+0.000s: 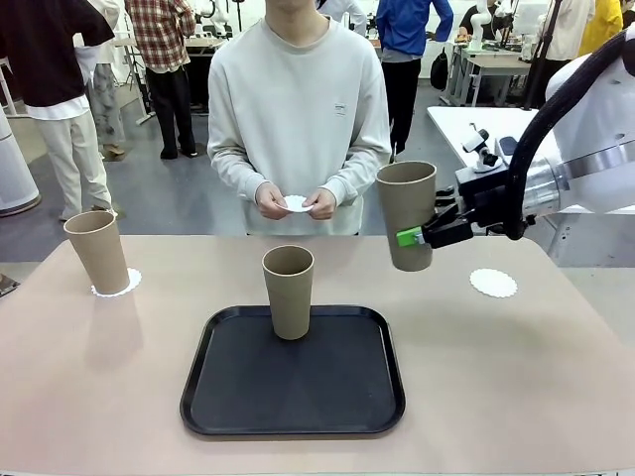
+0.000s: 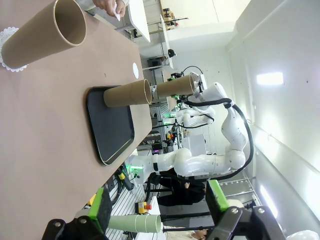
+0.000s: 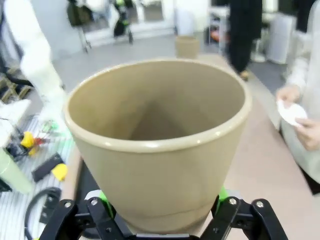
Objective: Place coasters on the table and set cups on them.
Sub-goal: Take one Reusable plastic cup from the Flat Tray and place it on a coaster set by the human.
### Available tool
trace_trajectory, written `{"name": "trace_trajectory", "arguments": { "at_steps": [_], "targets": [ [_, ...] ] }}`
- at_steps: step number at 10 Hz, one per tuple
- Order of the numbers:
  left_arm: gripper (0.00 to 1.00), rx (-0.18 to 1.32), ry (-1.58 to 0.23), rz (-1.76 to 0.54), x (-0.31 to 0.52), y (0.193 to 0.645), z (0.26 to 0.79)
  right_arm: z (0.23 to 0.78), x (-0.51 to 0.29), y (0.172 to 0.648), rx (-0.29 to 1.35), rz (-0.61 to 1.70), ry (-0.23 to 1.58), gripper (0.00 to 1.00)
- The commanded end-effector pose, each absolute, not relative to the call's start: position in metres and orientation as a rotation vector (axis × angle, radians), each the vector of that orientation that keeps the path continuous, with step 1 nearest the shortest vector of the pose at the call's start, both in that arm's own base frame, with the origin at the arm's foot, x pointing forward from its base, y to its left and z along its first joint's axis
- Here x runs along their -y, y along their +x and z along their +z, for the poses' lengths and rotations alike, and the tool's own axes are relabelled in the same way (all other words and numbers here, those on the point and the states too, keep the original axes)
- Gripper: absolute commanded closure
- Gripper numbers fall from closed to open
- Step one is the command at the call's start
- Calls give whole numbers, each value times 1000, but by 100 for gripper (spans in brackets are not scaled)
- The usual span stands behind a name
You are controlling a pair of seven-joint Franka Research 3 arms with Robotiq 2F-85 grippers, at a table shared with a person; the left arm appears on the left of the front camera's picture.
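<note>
1. Tan paper, thin-walled: the held cup [image 1: 406,198] looks light, stiff enough to stand, yet easily dented. A gentle side grip low on the wall suits it.
2. The right hand [image 1: 412,238] is clamped on that cup's lower wall. It holds the cup upright in the air above the counter [image 1: 99,397], left of the bare coaster [image 1: 493,283].
3. The left hand [image 2: 160,207] stands wide and empty.
4. A second cup [image 1: 289,293] stands on the black tray [image 1: 228,397]. A third cup [image 1: 97,251] sits on the far-left coaster [image 1: 129,283].
5. The right wrist view shows the held cup's empty interior and green pads [image 3: 221,192] on both sides.
6. The front view shows the gap beneath the held cup and a person holding a spare coaster [image 1: 296,203].
</note>
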State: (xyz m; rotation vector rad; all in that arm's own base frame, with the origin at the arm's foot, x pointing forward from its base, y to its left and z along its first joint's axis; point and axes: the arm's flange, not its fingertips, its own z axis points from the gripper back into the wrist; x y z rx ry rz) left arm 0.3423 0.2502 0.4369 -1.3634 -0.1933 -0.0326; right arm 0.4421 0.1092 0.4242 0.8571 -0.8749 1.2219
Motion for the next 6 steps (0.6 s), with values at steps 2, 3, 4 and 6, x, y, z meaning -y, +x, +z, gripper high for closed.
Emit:
{"name": "trace_trajectory", "arguments": {
  "at_steps": [2,3,4,6],
  "targets": [
    [0,196,-1369,-27,-250,341,439,442,-23,493,926,1063,730,17],
    [0,196,-1369,-27,-250,341,439,446,24,507,962,980,731,17],
    [0,196,-1369,-27,-250,341,439,451,68,513,1008,886,780,17],
    [0,196,-1369,-27,-250,341,439,455,136,513,1132,786,857,17]
  ]
}}
